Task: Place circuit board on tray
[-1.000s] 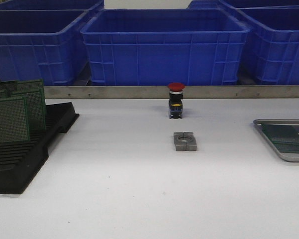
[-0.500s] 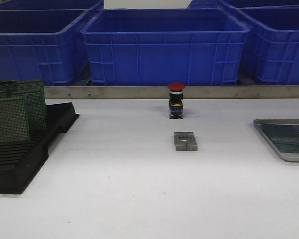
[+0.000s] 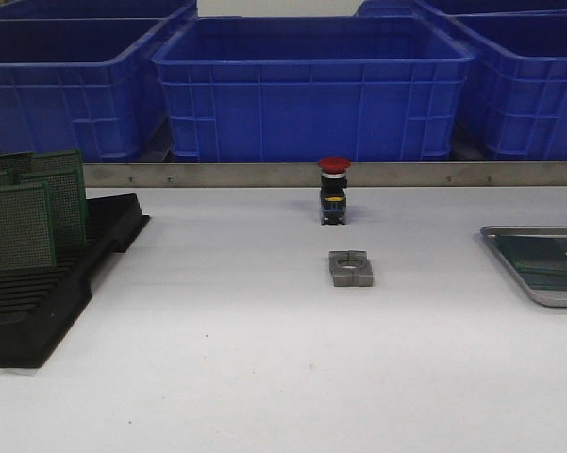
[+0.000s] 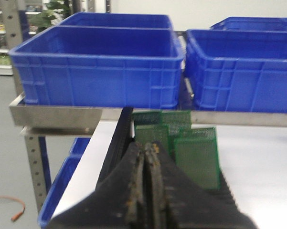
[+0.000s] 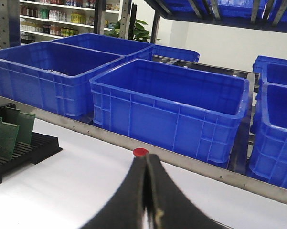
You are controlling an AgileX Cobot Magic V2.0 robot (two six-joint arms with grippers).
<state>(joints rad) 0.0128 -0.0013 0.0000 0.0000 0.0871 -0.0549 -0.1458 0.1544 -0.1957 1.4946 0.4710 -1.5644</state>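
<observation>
Both our grippers pressed closed and empty, boards waiting in the rack.

Our left gripper [image 4: 146, 191] has its fingers together, gripping nothing — just beyond it stand the green perforated circuit boards [image 4: 196, 155], upright in the black slotted plastic rack [image 3: 52, 283]. Our right gripper [image 5: 146, 200] is likewise pinched together on nothing. The flat silver-grey ribbed metal tray [image 3: 547, 294] lies well apart from the rack — across the white table [image 3: 264, 377], with a dark green board [image 3: 538, 257] flat inside it.
</observation>
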